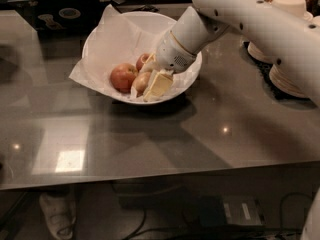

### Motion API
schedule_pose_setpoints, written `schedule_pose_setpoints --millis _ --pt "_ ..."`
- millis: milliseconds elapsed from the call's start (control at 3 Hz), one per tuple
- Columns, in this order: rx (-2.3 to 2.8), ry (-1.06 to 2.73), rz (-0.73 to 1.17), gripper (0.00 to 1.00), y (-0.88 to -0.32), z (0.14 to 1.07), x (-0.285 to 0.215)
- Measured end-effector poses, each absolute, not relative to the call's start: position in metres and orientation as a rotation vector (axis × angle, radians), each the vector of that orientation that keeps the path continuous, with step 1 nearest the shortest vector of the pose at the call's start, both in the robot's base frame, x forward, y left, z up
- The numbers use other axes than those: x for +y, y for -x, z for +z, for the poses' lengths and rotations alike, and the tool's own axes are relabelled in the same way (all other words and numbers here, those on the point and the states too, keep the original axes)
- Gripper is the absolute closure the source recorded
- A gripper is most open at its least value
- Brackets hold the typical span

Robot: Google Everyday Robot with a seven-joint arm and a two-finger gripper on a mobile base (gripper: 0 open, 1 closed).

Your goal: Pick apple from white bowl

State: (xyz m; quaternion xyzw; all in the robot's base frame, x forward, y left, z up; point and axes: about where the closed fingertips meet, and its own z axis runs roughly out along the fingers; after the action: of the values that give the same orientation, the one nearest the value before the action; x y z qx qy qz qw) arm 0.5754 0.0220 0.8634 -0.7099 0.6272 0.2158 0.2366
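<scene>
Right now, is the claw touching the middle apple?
Cannot tell. In the camera view the claw reaches into the white bowl and covers the right edge of the middle apple, so any contact or gap is hidden.
</scene>
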Motion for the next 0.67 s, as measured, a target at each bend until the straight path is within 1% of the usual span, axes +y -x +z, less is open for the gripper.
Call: schedule_pose_setpoints --millis 333,667 --pt "1.649 1.915 0.654 0.98 -0.574 0.881 0.018" --pt "1.536 1.860 0.734 1.00 -0.572 0.914 0.009"
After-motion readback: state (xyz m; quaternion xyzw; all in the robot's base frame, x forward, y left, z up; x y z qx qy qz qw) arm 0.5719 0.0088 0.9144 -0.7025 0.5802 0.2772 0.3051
